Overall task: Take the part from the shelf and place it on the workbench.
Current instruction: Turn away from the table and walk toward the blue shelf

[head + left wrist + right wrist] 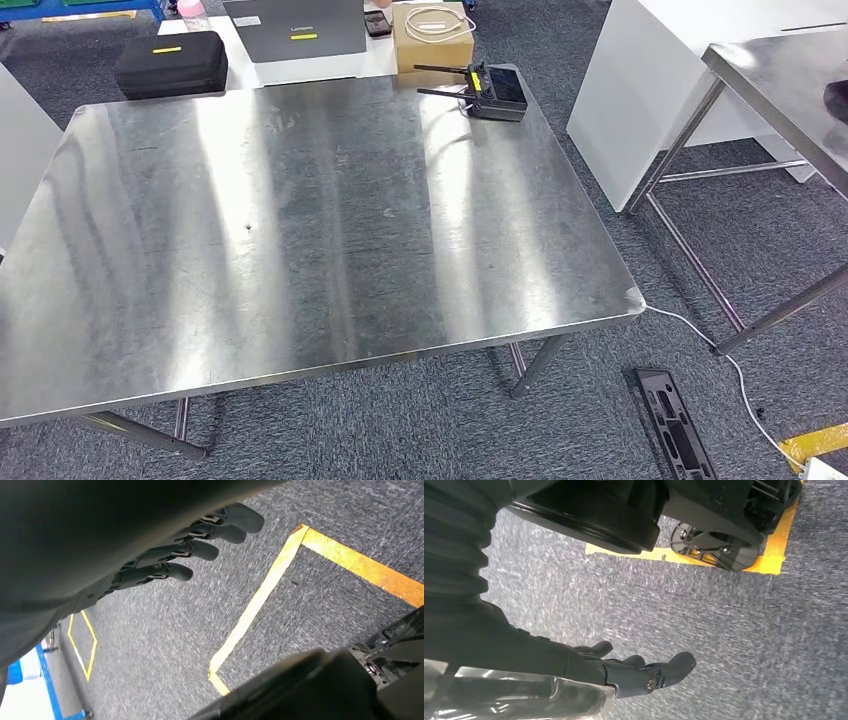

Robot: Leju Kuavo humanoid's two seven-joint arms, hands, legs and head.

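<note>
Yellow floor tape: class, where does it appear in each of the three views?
Head view: yellow floor tape in the lower right corner, past the table.
Left wrist view: a cornered line beyond the left robot hand.
Right wrist view: a strip apart from the right robot hand.
Shared landmark: grey carpet.
</note>
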